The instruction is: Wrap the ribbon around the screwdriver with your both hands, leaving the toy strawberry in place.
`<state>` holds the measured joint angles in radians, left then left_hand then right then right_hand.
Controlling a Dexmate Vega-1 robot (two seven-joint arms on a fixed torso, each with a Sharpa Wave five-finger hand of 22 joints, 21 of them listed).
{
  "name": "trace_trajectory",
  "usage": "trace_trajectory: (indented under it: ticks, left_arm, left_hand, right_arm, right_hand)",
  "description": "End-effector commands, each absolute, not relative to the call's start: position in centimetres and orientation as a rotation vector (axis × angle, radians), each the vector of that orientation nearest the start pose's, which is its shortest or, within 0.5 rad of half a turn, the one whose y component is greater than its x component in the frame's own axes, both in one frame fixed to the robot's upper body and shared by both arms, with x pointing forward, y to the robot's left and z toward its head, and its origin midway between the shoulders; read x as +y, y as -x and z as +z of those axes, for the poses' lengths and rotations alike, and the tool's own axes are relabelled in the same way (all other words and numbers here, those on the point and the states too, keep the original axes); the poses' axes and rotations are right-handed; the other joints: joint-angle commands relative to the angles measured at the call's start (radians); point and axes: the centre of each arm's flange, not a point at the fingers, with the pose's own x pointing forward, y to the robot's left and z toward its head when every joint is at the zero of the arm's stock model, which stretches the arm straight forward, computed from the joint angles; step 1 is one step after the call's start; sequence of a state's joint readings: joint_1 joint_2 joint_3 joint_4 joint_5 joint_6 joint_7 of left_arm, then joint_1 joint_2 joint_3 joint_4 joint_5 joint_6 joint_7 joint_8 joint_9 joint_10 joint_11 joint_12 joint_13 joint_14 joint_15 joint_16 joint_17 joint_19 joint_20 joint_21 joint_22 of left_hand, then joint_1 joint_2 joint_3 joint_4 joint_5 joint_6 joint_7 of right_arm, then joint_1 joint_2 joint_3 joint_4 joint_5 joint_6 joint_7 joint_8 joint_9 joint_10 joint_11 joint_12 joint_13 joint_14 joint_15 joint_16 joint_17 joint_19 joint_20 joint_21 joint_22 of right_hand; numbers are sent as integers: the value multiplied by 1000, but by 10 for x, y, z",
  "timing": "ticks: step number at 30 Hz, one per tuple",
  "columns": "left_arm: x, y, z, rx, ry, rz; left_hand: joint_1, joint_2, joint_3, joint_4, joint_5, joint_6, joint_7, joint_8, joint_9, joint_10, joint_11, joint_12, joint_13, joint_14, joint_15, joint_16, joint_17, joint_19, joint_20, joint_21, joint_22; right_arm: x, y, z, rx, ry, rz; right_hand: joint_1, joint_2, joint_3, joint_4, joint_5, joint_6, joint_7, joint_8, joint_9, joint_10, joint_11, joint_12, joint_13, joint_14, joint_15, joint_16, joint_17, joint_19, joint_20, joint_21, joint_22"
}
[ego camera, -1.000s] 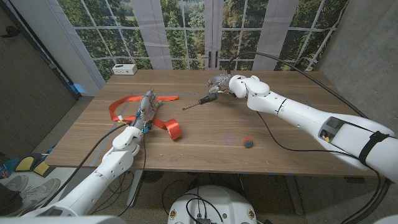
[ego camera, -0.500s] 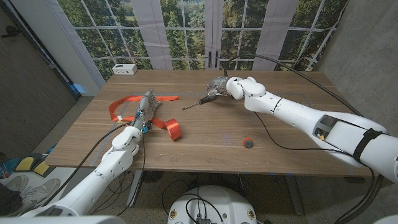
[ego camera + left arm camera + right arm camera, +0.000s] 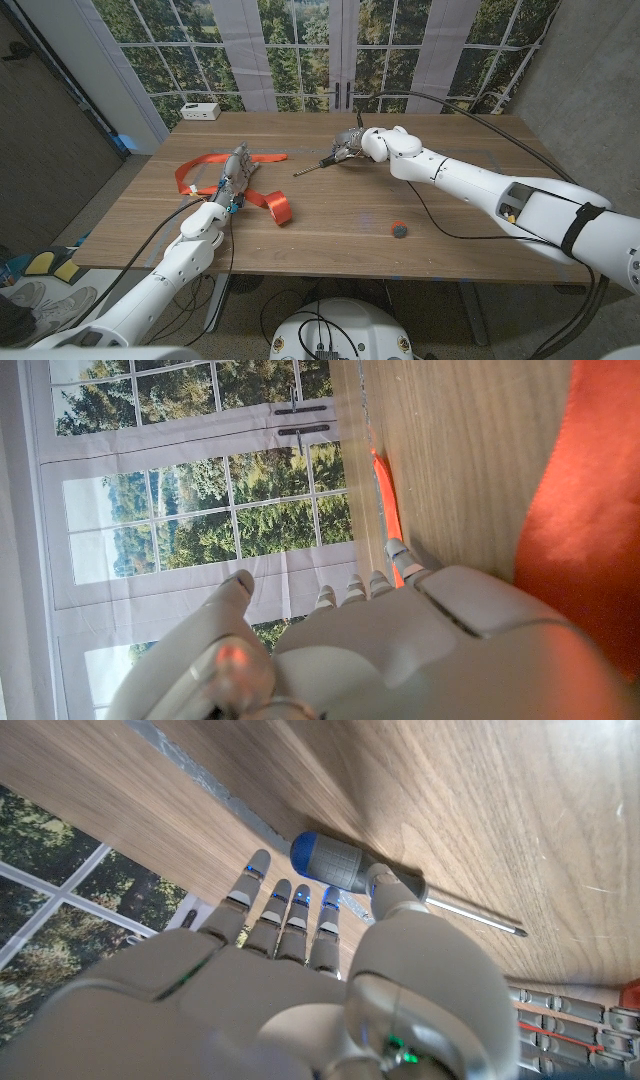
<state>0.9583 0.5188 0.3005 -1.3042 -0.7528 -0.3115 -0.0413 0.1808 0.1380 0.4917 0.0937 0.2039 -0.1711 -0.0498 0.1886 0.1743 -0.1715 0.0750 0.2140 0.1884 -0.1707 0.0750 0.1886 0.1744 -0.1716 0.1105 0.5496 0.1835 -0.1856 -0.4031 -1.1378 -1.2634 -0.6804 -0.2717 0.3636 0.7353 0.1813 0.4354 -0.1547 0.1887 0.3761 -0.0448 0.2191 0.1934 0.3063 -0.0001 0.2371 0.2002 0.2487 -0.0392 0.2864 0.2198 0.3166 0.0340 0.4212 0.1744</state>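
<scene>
Right hand closing in on the screwdriver, ribbon waiting under the left.

Over the last second the right hand (image 3: 350,143) has come down onto the handle of the screwdriver (image 3: 312,168); its fingers (image 3: 285,915) now reach over the blue-and-grey handle with the thumb beside it, though a firm grip cannot be told from here. The left hand (image 3: 237,170) has stayed above the orange ribbon (image 3: 278,207), fingers extended. The toy strawberry (image 3: 399,229) sits untouched near the front edge. Wrapping looks not yet begun; securing the screwdriver comes first.
</scene>
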Motion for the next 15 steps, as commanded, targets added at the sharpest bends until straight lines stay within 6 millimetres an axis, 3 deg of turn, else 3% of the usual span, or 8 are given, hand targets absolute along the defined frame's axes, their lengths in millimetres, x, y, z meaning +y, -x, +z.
trace_trajectory:
  ticks: [1,7,12,15]
  left_arm:
    - [325,-640,-81,-527,166,-148]
    - [325,-641,-80,-526,166,-153]
    - [324,-641,-79,-528,164,-156]
    - [323,-641,-79,-527,167,-155]
  left_hand:
    - [-5,-7,0,-6,-4,-101,-4,-3,4,-172,7,-2,4,-172,7,-2,4,-158,4,-4,6]
    - [-7,-8,0,-6,-4,-101,-5,-3,4,-172,5,-2,4,-169,6,-1,4,-159,6,-6,6]
    - [-8,-8,-1,-6,-4,-101,-5,-4,4,-172,7,-3,4,-172,7,-2,4,-159,5,-7,6]
    - [-9,-8,-1,-6,-4,-101,-5,-4,4,-171,8,-2,4,-172,7,-1,4,-158,5,-7,6]
  right_arm:
    - [-57,-698,50,-366,1895,210]
    - [-59,-698,48,-387,1916,173]
    - [-59,-697,46,-409,1940,151]
    - [-58,-697,44,-407,1946,162]
  right_hand:
    - [47,-3,20,-15,6,31,-9,2,1,21,-11,4,3,24,-35,9,-2,23,-3,-2,2]
    - [109,-16,31,-25,9,61,-17,4,1,60,-29,11,4,70,-59,23,-5,56,-9,2,3]
    - [210,-26,31,-25,9,187,-38,33,1,189,-51,44,10,192,-100,84,13,118,-27,15,5]
    - [237,-33,19,-20,7,230,-41,41,2,235,-42,58,13,235,-106,116,32,138,-27,21,6]
